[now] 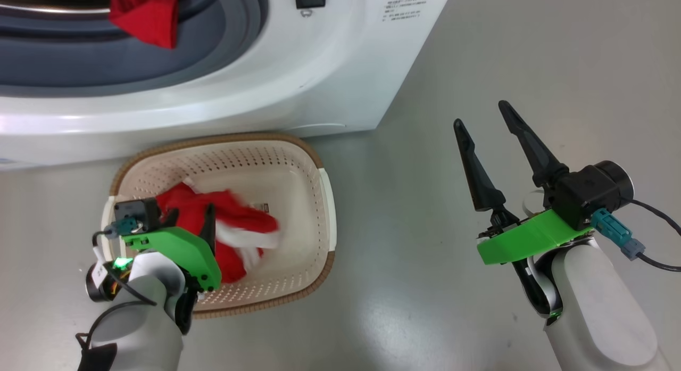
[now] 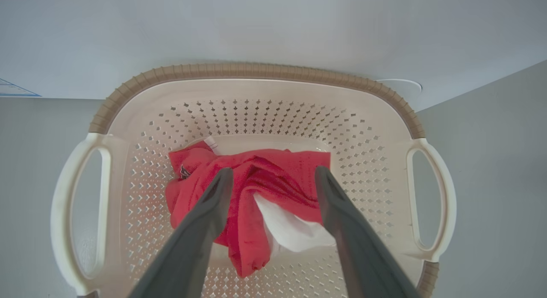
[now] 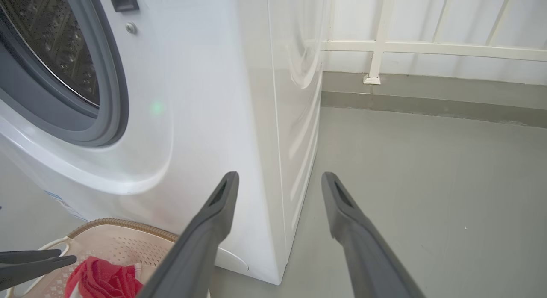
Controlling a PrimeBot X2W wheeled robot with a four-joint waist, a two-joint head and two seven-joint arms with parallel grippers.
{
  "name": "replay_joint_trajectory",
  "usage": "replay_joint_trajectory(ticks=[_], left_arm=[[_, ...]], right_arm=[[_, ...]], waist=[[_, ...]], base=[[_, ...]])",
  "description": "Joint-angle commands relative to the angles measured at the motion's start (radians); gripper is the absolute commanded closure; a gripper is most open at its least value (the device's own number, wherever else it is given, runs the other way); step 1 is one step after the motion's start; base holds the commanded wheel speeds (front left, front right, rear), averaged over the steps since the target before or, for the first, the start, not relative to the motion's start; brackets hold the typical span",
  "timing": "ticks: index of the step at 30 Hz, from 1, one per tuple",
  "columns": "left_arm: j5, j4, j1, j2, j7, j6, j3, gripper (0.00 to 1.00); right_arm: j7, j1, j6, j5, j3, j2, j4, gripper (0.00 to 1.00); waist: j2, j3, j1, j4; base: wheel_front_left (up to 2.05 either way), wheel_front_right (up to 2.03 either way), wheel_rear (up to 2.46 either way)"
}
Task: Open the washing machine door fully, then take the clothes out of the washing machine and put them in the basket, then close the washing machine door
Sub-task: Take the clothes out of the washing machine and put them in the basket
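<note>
**Cloth down in the basket, but my fingers are close to it**

My left pincer (image 2: pixel 273 172) stands wide over the cream perforated plastic basket with the brown woven-look rim (image 2: pixel 256 69), and it grips nothing. The soft red garment with a white part (image 2: pixel 277 182) lies on the basket's bottom, under and between my two dark fingers. I cannot tell whether my fingertips touch the fabric. In the head view its white edge is blurred, so I judge it may not have settled.

That is the first risk. If a fold hooks on a fingertip as I lift, I could drag the garment over the rim and onto the grey floor (image 1: pixel 425 200). A straight rise with the jaws wide should avoid that.

The basket looks light and sits just beside the front of the big white washing machine (image 1: pixel 330 67). A sideways swing of my forearm could knock its near rim and shift or tip it.

Another red garment (image 1: pixel 146 17) hangs out of the drum across the grey rubber ring (image 1: pixel 229 35). It could slip off before I reach it. A shallow pinch on its hanging corner could also lose it short of the basket.

My right pincer (image 1: pixel 480 114) is also wide and empty, well apart from the basket, above bare floor.
</note>
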Motion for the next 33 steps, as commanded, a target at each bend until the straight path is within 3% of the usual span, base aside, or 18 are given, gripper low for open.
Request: replay_joint_trajectory(ticks=[1, 10, 22, 33], left_arm=[[-0.008, -0.009, 0.019, 0.036, -0.020, -0.005, 0.014, 0.00], [-0.039, -0.096, 0.087, 0.046, -0.064, -0.005, -0.020, 0.00], [-0.020, -0.460, 0.269, 0.086, -0.065, -0.005, 0.019, 0.00], [0.045, -0.806, 0.444, 0.094, -0.065, -0.006, 0.091, 0.00]], right_arm=[[-0.006, 0.009, 0.008, 0.010, 0.021, 0.006, -0.018, 0.00], [-0.006, 0.030, 0.008, 0.012, 0.016, 0.006, -0.012, 0.00], [-0.006, 0.085, 0.008, 0.014, -0.012, 0.006, -0.002, 0.00], [-0.006, 0.132, 0.008, 0.018, -0.028, 0.006, -0.017, 0.00]], waist=[[0.0000, -0.017, 0.0000, 0.005], [0.0000, -0.110, 0.0000, 0.025], [0.0000, -0.231, 0.0000, 0.056], [0.0000, -0.327, 0.0000, 0.045]], base=[[0.00, 0.00, 0.00], [0.00, 0.00, 0.00], [0.00, 0.00, 0.00], [0.00, 0.00, 0.00]])
